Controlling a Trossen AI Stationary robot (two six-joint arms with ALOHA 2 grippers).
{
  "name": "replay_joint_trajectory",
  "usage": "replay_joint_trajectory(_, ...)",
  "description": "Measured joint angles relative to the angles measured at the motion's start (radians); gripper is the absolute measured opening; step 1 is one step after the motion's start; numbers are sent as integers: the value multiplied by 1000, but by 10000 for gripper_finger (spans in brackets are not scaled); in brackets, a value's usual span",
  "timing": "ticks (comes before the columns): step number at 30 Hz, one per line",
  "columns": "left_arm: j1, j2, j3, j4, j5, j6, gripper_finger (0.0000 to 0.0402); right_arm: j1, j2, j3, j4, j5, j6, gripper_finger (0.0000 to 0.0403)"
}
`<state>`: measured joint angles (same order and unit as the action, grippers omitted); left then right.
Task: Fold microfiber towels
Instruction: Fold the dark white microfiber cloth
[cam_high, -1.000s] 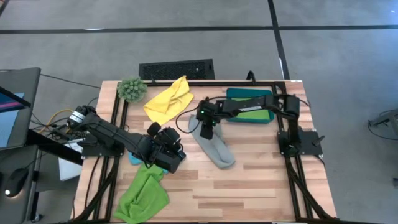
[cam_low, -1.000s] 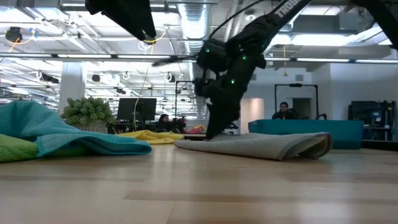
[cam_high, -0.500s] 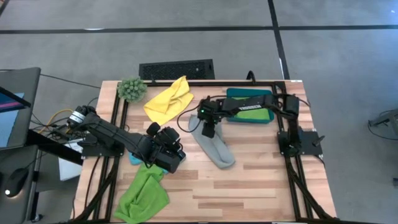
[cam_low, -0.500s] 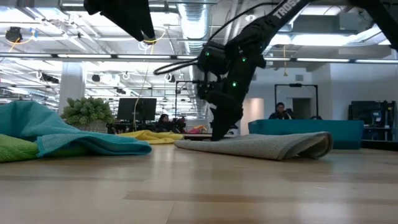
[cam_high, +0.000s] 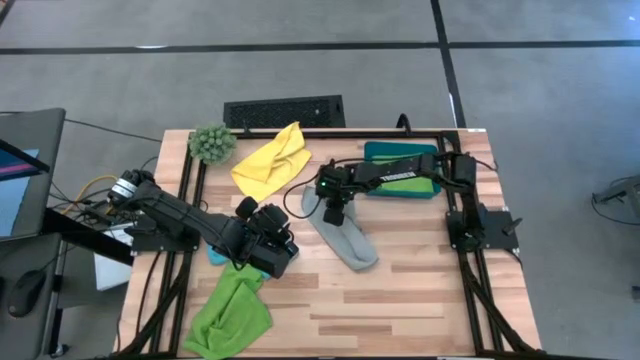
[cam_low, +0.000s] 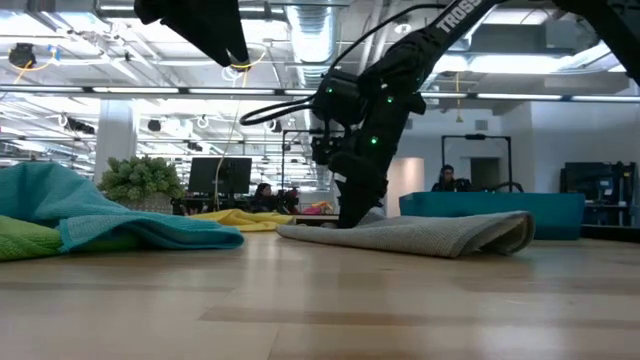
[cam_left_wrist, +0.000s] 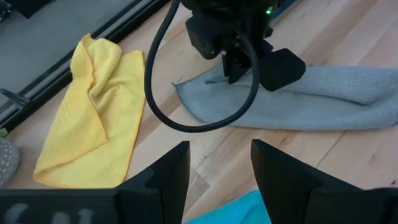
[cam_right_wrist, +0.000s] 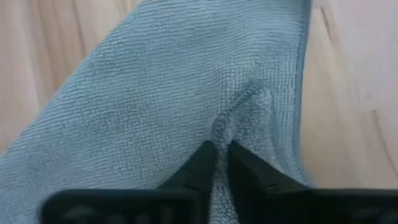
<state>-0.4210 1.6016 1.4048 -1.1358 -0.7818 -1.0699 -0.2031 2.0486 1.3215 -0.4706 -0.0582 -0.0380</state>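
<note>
R gripper (cam_high: 334, 214) is down on the far end of the long grey microfiber towel (cam_high: 343, 236) at mid-table. In the right wrist view its two dark fingertips (cam_right_wrist: 202, 163) are nearly together, pinching a small raised ridge of the grey cloth (cam_right_wrist: 161, 99) between them. Low view shows the same gripper (cam_low: 352, 216) touching the towel's near-flat edge (cam_low: 420, 234), with the rest of the cloth lying folded on the light wooden tabletop (cam_high: 400, 290).

L gripper (cam_high: 268, 248) sits high over the table's left half, fingers (cam_left_wrist: 163, 177) partly open w/ nothing between them; a bit of light blue cloth (cam_left_wrist: 239, 210) shows just under it. In the high view that blue towel (cam_high: 216, 256) pokes out beside the L arm, and a crumpled lime green towel (cam_high: 230, 312) lies near the front-left corner.

Yellow microfiber towel (cam_high: 272, 161) lies loosely folded toward the back-left, near the fuzzy round green plant ball (cam_high: 212, 144). Dark teal tray (cam_high: 400, 152) sits at the back-right, partly under the R arm, w/ a strip of green cloth inside it.
</note>
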Motion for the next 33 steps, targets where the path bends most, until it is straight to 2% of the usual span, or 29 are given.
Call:
replay_joint_trajectory(2,0,0,0,0,0,0,164,0,-10,-2,-4,-2,-6,19)
replay_joint_trajectory(3,0,0,0,-1,0,0,164,0,-13,-4,-4,-3,-16,13)
replay_joint_trajectory(18,0,0,0,-3,12,18,164,-1,-119,-4,-19,1,-23,11)
replay_joint_trajectory(23,0,0,0,-3,14,18,164,-2,-118,-3,-8,1,-28,32)
replay_joint_trajectory(33,0,0,0,-3,17,17,164,-5,-112,-2,45,1,-101,108)
